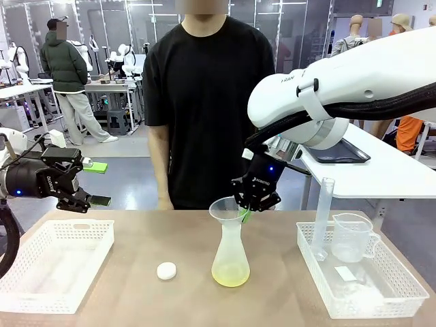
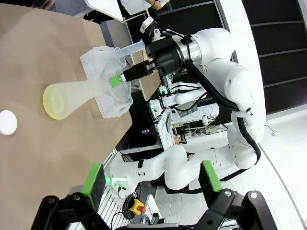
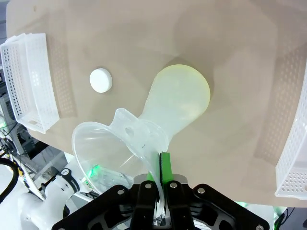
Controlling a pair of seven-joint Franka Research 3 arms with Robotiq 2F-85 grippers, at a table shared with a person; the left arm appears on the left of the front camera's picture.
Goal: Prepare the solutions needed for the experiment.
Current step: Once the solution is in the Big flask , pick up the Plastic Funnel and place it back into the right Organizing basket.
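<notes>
Funnel (image 1: 223, 210) rim pinched in right claw (image 1: 246, 212), left claw (image 1: 98, 184) spread wide

The left gripper (image 2: 152, 167) holds its green-padded fingers (image 2: 93, 179) wide apart, nothing between them. Beyond them, a frosted conical flask (image 2: 88, 93) stands on the brown tabletop (image 2: 43, 158), a little in from its edge, with the solutions (image 2: 55, 101) a pale yellow pool in its base. The right gripper (image 2: 116, 80) pinches the clear funnel (image 2: 120, 90) at the flask's mouth. A white basket (image 2: 98, 60) sits along that edge behind the flask. A white cap (image 2: 6, 122) lies farther inward.
</notes>
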